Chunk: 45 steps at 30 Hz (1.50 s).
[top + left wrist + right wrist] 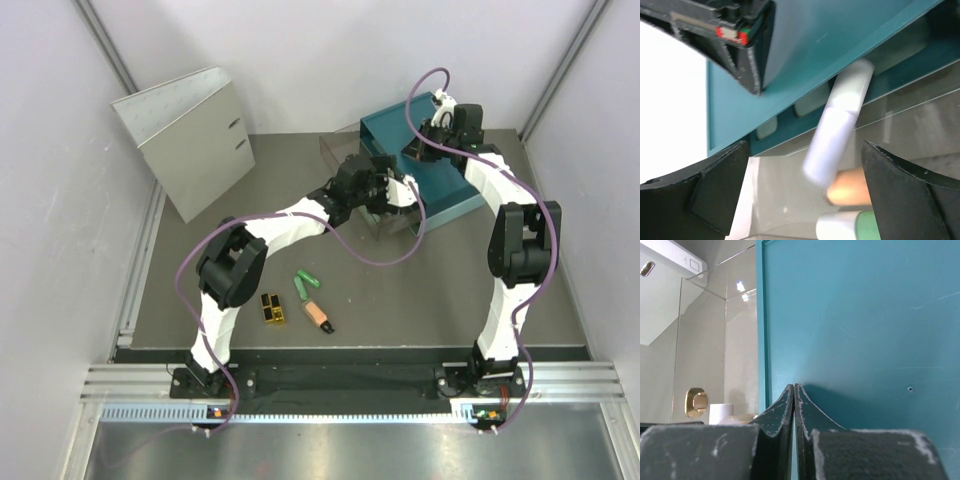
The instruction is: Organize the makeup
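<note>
My left pincer (805, 150) gapes wide, empty, over the clear plastic box (338, 150), which already holds a white-lilac tube (837, 132), a peach tube (850, 187) and a white-capped green tube (840, 227). My right pincer (794, 392) is pressed closed, holding nothing. Roughly half done: green tubes (305, 283), an orange tube (319, 316) and a gold-and-black block (271, 307) wait on the desk (450, 290).

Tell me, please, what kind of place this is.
Probably a robot test cell, not a home: plain white walls enclose a grey table, and an aluminium rail at its near edge carries the left arm and the right arm.
</note>
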### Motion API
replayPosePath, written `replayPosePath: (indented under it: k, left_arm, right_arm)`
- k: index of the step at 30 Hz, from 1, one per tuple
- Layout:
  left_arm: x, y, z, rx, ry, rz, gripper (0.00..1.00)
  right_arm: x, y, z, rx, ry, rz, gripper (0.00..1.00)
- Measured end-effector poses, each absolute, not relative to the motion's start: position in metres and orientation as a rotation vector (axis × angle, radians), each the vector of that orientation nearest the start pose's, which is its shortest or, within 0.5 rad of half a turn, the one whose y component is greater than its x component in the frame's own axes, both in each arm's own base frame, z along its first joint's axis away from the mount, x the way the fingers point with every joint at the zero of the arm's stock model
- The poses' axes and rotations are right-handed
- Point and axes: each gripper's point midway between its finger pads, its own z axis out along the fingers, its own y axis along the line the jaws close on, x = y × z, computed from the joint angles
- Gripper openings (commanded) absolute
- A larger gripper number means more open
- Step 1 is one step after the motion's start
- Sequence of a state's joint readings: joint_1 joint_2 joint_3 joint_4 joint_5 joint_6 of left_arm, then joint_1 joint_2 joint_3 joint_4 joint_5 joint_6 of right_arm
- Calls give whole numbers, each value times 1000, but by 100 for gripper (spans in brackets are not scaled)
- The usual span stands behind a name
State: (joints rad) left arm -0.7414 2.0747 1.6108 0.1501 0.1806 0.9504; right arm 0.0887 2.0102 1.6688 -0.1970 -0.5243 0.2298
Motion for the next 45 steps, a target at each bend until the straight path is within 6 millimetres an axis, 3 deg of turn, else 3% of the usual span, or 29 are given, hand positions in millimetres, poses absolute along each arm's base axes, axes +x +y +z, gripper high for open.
replayPosePath:
  k: [7,11,15,19,22,28,34,41,45]
  left_arm:
    - [470,-413,214,1437,1143,37,98]
    - [467,-402,258,1371,1111,65,98]
    - [451,-379,312,1298,1073,88,98]
    - [424,-351,333,1282,1076,91,97]
    - [407,-331,322,1320,1128,72,96]
    - [378,-302,265,1462,1290,-44,95]
    - [340,-277,228,1567,1378,-163,93]
    - [285,-276,211,1663,1349,-364,90]
    - [252,-275,190,1739,1352,-454,86]
  right_arm:
    - [542,145,177,-171,2105,746,0]
    - [541,145,177,-173,2102,749,0]
    - [541,146,177,-174,2098,749,0]
    - [541,146,177,-171,2094,750,0]
    - [541,146,177,-171,2093,751,0]
    - [541,146,177,-174,2090,756,0]
    - [541,146,177,-175,2090,757,0]
    - [541,147,177,-175,2089,758,0]
    - [541,146,177,-175,2089,757,0]
